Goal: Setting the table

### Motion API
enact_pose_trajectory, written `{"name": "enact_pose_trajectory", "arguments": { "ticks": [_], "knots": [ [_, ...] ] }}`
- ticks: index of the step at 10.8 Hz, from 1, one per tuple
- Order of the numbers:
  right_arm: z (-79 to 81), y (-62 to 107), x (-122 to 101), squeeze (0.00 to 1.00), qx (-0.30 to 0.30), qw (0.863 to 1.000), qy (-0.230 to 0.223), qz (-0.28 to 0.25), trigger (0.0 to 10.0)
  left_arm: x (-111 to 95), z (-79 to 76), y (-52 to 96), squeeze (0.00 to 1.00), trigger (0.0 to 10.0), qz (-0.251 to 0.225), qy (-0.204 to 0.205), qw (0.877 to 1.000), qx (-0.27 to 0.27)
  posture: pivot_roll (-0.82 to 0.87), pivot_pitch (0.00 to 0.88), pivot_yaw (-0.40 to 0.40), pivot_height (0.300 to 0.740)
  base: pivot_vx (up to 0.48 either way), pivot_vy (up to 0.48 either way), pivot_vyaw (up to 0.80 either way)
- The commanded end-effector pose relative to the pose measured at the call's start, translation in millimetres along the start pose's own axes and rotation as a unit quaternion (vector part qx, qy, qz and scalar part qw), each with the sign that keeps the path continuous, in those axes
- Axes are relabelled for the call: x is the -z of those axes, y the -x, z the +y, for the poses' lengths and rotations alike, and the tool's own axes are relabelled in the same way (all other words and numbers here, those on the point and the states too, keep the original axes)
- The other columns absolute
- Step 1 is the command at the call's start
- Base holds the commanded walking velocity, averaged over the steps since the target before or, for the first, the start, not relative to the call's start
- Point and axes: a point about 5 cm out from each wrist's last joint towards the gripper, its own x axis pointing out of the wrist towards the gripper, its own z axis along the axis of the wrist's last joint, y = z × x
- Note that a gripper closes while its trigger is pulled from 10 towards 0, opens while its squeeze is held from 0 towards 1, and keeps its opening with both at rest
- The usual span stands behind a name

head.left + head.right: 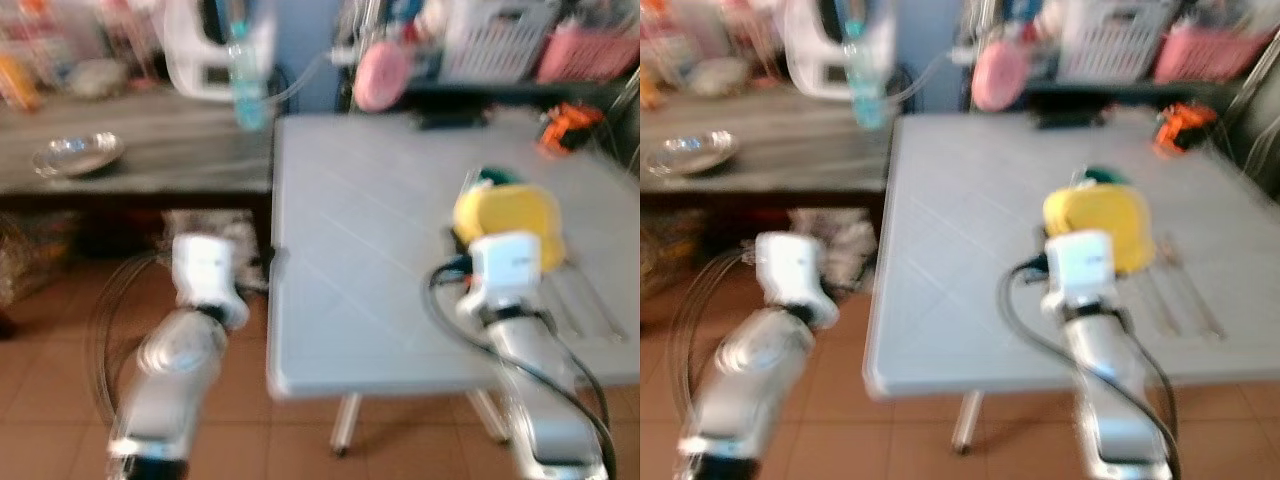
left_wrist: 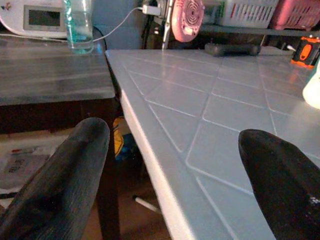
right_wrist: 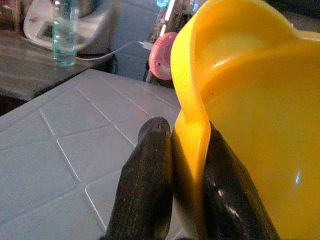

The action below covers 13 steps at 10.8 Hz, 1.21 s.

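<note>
The yellow bowl (image 1: pixel 510 222) is held over the right half of the grey counter (image 1: pixel 370 230), tipped on its side; in the right wrist view its rim runs away from the camera and its hollow opens to one side of the fingers. It hangs clear of the surface. The right hand (image 3: pixel 175 165) is closed on the bowl's rim, one black finger (image 3: pixel 147 185) on the outside wall and the other inside, both touching the plastic. Something green (image 1: pixel 495 177) shows just behind the bowl. The middle and left part of the counter is bare tiled surface, with its near edge close to the bowl and its left edge beside a darker wooden side counter (image 1: pixel 130 150) that carries a metal dish (image 1: pixel 78 153) and a water bottle (image 1: pixel 246 75). The left hand (image 2: pixel 170 175) hangs off the counter's left corner, fingers spread wide apart, holding nothing. An orange object (image 1: pixel 568 127) lies at the far right corner.
</note>
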Motion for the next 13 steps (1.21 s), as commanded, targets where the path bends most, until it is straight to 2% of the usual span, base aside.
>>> {"name": "enact_pose_trajectory", "arguments": {
  "ticks": [1, 10, 11, 12, 13],
  "knots": [
    [2.5, -1.3, -7.1, 0.00, -0.005, 1.000, -0.004, -0.015, 0.0, -1.5, 6.7, 1.6, 0.00, 10.0, 0.000, -0.011, 1.000, -0.013, -0.03, 0.018, 0.016, 0.740, 0.000, 0.398, 0.00],
    [6.3, -4.7, -8.4, 0.00, -0.025, 0.999, -0.003, -0.020, 0.0, -0.2, 6.1, 0.2, 0.00, 10.0, -0.004, -0.017, 1.000, -0.018, -0.02, 0.009, 0.010, 0.740, 0.000, 0.472, 0.00],
    [6.1, -5.2, -8.1, 0.00, -0.025, 1.000, 0.001, -0.019, 6.2, 0.1, 6.3, 0.0, 0.00, 10.0, -0.004, -0.018, 1.000, -0.019, -0.02, 0.008, 0.011, 0.740, 0.000, 0.480, 0.00],
    [5.5, -5.4, -7.8, 0.00, -0.024, 1.000, 0.002, -0.018, 10.0, 0.7, 6.3, 0.2, 0.00, 10.0, -0.004, -0.018, 1.000, -0.021, -0.02, 0.010, 0.010, 0.740, 0.000, 0.480, 0.00],
    [5.2, -5.6, -7.4, 0.00, -0.024, 1.000, 0.002, -0.017, 10.0, 1.2, 6.3, 0.4, 0.00, 10.0, -0.005, -0.016, 1.000, -0.024, -0.02, 0.006, 0.012, 0.740, 0.000, 0.480, 0.00]
  ]
}}
